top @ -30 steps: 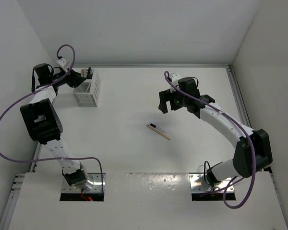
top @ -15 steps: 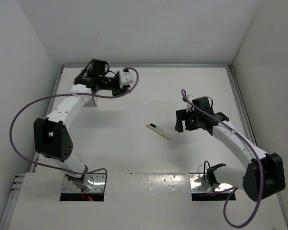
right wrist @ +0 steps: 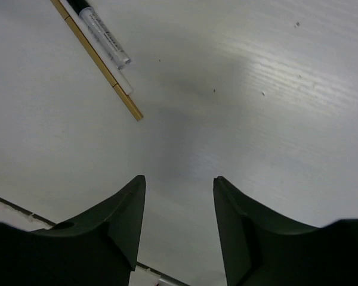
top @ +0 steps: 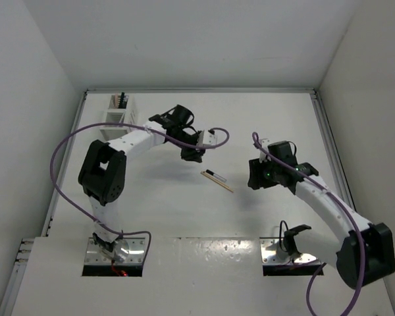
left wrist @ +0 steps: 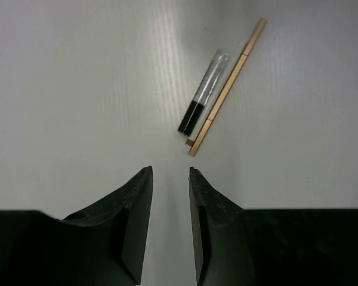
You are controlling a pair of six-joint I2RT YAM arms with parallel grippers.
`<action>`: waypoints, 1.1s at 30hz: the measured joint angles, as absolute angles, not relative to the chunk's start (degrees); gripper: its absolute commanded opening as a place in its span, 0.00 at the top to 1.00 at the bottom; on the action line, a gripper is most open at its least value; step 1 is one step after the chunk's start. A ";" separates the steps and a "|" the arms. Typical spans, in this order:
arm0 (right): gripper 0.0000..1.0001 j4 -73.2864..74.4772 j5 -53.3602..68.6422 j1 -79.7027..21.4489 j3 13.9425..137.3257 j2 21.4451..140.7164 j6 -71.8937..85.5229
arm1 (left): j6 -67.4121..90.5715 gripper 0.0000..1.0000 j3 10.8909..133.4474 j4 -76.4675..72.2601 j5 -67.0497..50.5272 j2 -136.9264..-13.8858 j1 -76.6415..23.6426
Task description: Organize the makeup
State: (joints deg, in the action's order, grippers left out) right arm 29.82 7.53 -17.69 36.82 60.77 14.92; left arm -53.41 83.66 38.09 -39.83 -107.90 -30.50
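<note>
Two makeup sticks lie side by side mid-table: a long tan stick [top: 222, 185] and a shorter black-and-clear stick [top: 214, 175]. My left gripper [top: 192, 151] hovers just up-left of them, open and empty. In the left wrist view the tan stick [left wrist: 225, 89] and the black-and-clear stick [left wrist: 203, 92] lie just ahead of my fingertips [left wrist: 170, 173]. My right gripper [top: 255, 176] is open and empty to the right of the sticks. In the right wrist view the tan stick [right wrist: 98, 59] and the black-and-clear stick [right wrist: 104, 33] lie up-left of my gripper [right wrist: 179, 182].
A white slotted rack [top: 118, 118] stands at the back left with dark sticks [top: 122, 99] upright in it. A purple cable [top: 214, 141] loops beside the left wrist. White walls close in the table on three sides.
The left arm has swung from the rack at the back left to the table's middle, beside the sticks. The right gripper has moved down and right, nearer the table.
</note>
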 measured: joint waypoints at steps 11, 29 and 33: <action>0.58 28.53 10.61 -28.86 60.07 92.97 2.76 | -41.23 0.62 74.59 37.34 -40.51 -94.72 -10.72; 0.60 31.97 10.72 -31.48 67.96 107.90 -2.83 | -35.59 0.61 69.73 38.00 -43.48 -88.66 -1.15; 0.61 32.18 10.57 -31.51 67.96 108.51 -2.79 | -35.27 0.61 69.73 37.93 -43.75 -88.84 -1.06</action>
